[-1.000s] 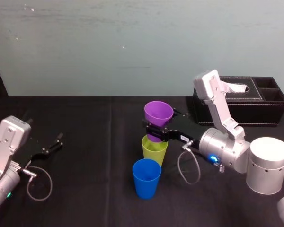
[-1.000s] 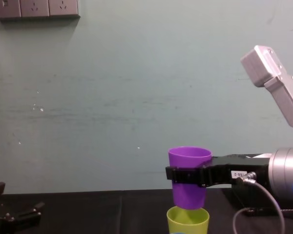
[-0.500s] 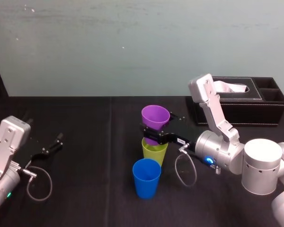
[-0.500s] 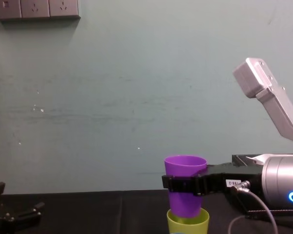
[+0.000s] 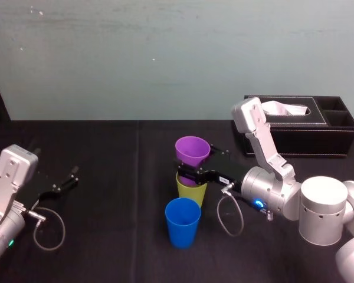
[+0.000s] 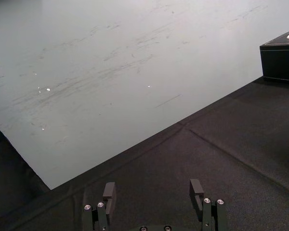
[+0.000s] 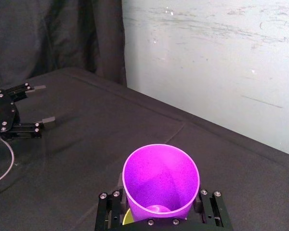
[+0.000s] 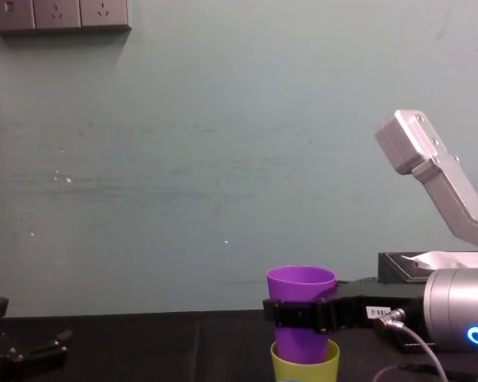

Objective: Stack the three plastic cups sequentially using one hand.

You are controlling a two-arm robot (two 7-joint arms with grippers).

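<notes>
Head view, starting at my left: my left pincer (image 5: 64, 180) hovers far off above the black table (image 5: 106, 236), fingers apart, holding nothing. Near the middle the blue cup (image 5: 182, 221) stands alone, closest to me. Just behind it is the lime-green cup (image 5: 190, 190). The purple cup (image 5: 192, 151) stands straight up with its bottom partly inside the green one. My right pincer (image 5: 192, 171) squeezes it around the middle. I think the way to go is straight down.
</notes>
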